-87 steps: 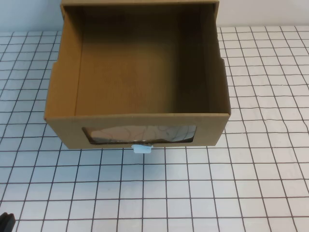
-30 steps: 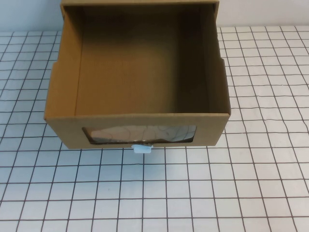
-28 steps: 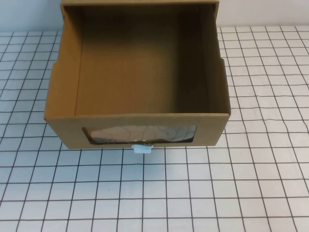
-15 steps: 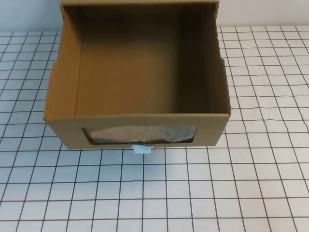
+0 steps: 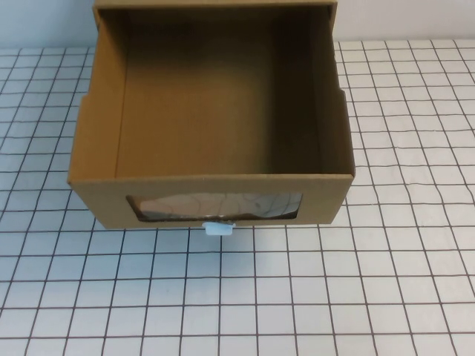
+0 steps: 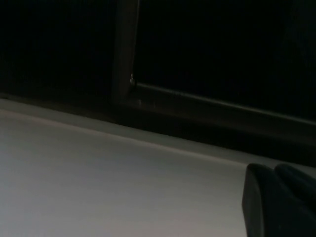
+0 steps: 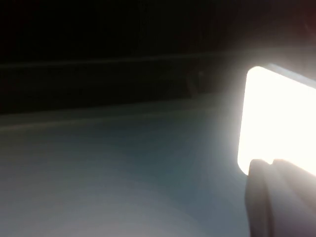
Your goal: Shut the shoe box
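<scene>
A white table [image 5: 386,297] ruled with a dark grid meets a pale wall [image 5: 401,18].

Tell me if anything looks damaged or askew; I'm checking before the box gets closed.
Nothing stands out. The shoe box sits square, drawer pulled open and empty, white pull tab intact below its window. Left claw and right claw are off the table view.

The shoe box [image 5: 211,148] sits open on the gridded white table [image 5: 371,297], its brown cardboard drawer pulled out toward the near edge and its inside bare. A clear plastic window [image 5: 215,205] is set in the drawer's front wall, and a small white pull tab [image 5: 219,228] hangs just below that window, resting against the table. Neither the left gripper nor the right gripper appears in the high view, so no fingers are there to place the box against.
</scene>
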### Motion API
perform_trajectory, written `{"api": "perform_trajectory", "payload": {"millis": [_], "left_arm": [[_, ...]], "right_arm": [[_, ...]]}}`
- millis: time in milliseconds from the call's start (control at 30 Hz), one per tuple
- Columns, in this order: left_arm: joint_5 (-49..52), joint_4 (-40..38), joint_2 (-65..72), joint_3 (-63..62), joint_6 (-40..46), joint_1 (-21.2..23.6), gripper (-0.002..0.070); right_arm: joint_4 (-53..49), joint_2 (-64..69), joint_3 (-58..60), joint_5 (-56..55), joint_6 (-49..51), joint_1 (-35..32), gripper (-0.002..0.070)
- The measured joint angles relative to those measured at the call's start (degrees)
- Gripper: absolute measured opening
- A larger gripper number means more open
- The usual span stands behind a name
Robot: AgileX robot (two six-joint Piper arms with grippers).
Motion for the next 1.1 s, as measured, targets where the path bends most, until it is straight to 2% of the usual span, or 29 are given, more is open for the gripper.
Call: {"api": "perform_trajectory", "payload": {"millis": [133,200,300,400,500,600,767,867,967,1100], "left_arm": [[2.4,-0.1,5.4,-6.1,1.3,0.0,-0.0002],[5.5,-0.1,7.8,-9.1,1.5,0.0,-0.0002],[14.2,-0.1,11.9,-14.1,1.6,0.0,-0.0002],[29.6,-0.1,16.3,-20.7,1.6,0.0,-0.0002],[45.5,-0.1,21.8,-27.7,1.6,0.0,-0.0002],[57.4,0.1,27.2,-33.1,1.6,0.0,-0.0002],[65.0,1.6,34.0,-34.2,1.6,0.0,-0.0002],[69.5,-0.2,37.4,-34.2,1.3,0.0,-0.0002],[74.5,-3.7,41.5,-34.3,2.2,0.0,-0.0002],[82.1,-7.8,49.2,-38.7,9.1,0.0,-0.0002]], "right_arm": [[-5.3,5.5,-10.5,3.4,3.9,0.0,-0.0013],[-9.1,8.5,-17.5,10.5,6.9,0.0,-0.0013],[-12.6,13.5,-28.9,28.5,12.8,0.0,-0.0013],[-13.3,20.2,-41.8,50.7,16.8,0.0,-0.0013],[-12.5,27.0,-51.6,72.4,16.8,0.0,-0.0013],[-11.9,31.9,-55.0,85.2,14.6,0.9,-0.0013],[-10.7,34.9,-55.1,90.7,12.4,2.4,-0.0013],[-6.1,34.8,-53.8,91.2,9.7,3.4,-0.0013],[2.8,34.3,-49.8,92.5,0.0,6.8,-0.0013],[13.1,34.9,-40.7,93.0,-16.3,14.5,-0.0013]]}}
